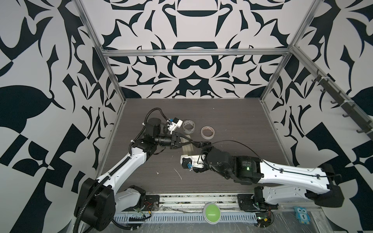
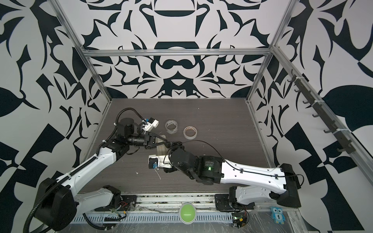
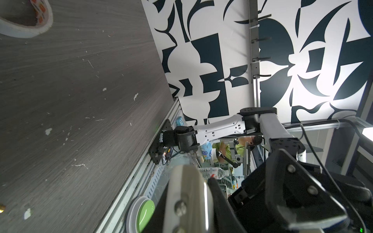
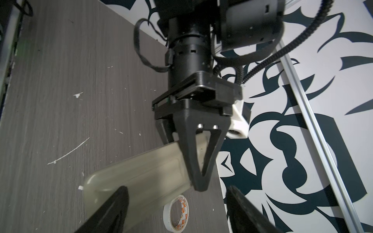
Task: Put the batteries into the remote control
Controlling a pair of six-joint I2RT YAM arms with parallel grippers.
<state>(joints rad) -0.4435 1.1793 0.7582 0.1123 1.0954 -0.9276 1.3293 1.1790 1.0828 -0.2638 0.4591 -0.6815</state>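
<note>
Remote control (image 1: 186, 150) shows mid-table in both top views (image 2: 161, 150), one end pinched by my left gripper (image 1: 191, 141), with the right gripper (image 1: 201, 144) just beside it. From the left wrist I get the table (image 3: 80, 100), a tape roll (image 3: 26, 30), the patterned wall, my right arm and blurred gripper parts. From the right wrist the left gripper (image 4: 196, 179) is clamped across one end of the pale remote (image 4: 141, 171), and my right fingers (image 4: 113, 211) stand wide apart, holding nothing.
</note>
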